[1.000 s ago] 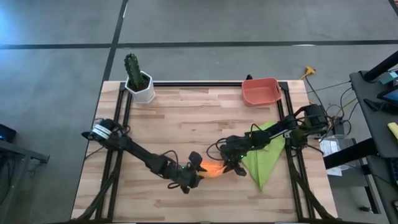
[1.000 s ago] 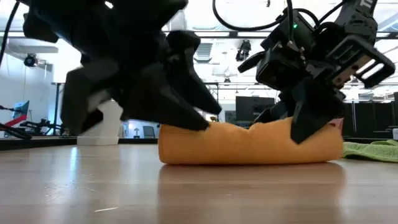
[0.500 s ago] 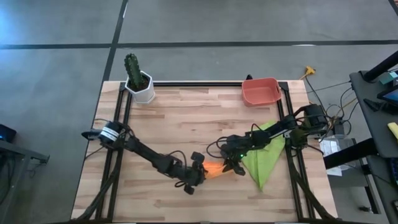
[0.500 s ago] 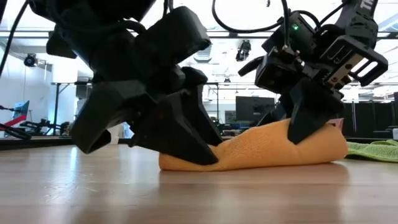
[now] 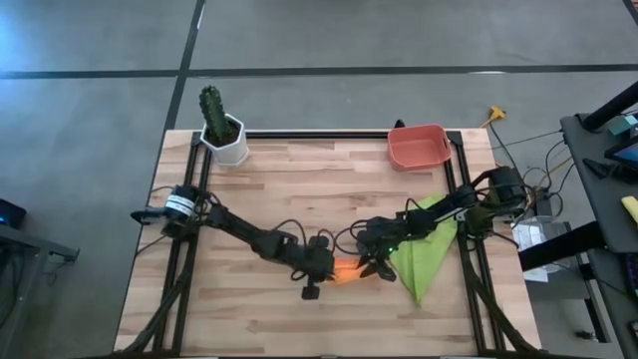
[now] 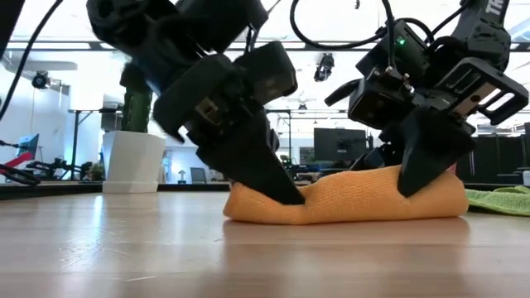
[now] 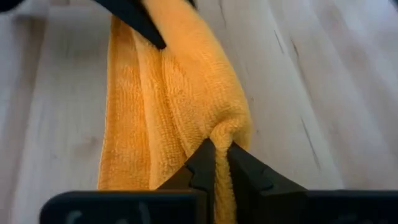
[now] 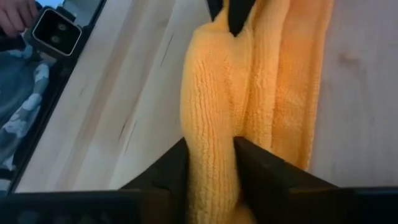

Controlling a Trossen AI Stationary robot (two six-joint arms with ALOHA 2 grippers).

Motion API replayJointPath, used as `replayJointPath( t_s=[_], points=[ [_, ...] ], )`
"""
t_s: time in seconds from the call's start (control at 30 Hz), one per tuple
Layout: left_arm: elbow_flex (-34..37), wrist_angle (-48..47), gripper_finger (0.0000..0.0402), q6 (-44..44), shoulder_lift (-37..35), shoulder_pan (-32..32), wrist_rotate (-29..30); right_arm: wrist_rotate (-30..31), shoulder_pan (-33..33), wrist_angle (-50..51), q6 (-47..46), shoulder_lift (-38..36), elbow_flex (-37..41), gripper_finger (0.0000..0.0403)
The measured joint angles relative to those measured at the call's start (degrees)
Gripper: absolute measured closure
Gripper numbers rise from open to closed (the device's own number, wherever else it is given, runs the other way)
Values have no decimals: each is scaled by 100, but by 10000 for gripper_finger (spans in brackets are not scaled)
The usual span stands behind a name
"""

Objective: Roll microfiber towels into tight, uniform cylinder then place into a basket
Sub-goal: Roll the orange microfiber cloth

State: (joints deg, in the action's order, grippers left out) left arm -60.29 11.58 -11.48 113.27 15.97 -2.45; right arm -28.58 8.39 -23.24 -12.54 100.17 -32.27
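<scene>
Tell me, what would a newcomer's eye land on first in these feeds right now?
The rolled orange towel near the table's front middle, a gripper at each end: the left gripper shut on a fold at one end, the right gripper opening around the other. Next, the lime green towel lying flat just to the right, and the red basket waiting at the back edge.

Illumination is bright and even from overhead; the low view is backlit by ceiling fixtures at 12 o'clock, silhouetting both arms, with slight motion blur.
</scene>
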Motion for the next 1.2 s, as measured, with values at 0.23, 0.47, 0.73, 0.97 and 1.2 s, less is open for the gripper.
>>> replayJointPath(
  t_s=[0.23,0.47,0.73,0.97,1.2],
  points=[
    [107,292,396,-494,13,-227,-627,-31,95,148,207,-161,9,208],
    [308,745,398,-926,22,-302,-991,-54,114,860,694,-818,30,184],
    [755,1847,399,-1534,31,-313,-1298,1526,900,1466,2467,-1961,28,184],
    [1243,3102,400,-2320,31,-313,-1317,4441,2436,1368,3689,-2229,26,184],
    [1353,3429,400,-2814,31,-313,-1123,5071,2775,667,3136,-1416,17,183]
  ],
)
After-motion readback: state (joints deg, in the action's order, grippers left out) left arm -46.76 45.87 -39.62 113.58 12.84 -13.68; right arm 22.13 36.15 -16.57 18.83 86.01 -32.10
